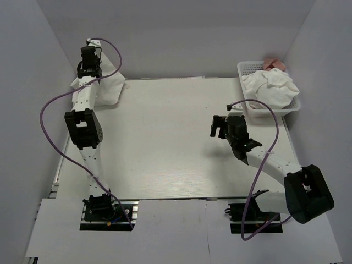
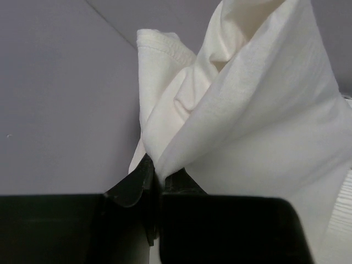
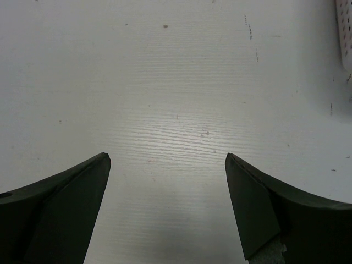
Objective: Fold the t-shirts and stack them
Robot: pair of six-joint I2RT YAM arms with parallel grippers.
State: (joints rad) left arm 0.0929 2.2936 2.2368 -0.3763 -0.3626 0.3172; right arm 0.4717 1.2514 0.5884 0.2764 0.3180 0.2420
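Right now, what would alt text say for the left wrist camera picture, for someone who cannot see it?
The dark left hand is pinched shut on a fold of a white t-shirt, which stands bunched and creased above it. A stitched hem shows at the upper left, against a plain grey background.

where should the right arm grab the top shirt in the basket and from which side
Pinch a raised fold at the crest of the crumpled shirt pile, coming straight down from above. The heap bulges over the basket rim, so folds stand free on top, while the walls would likely block a sideways approach. The right end effector is open, ready.
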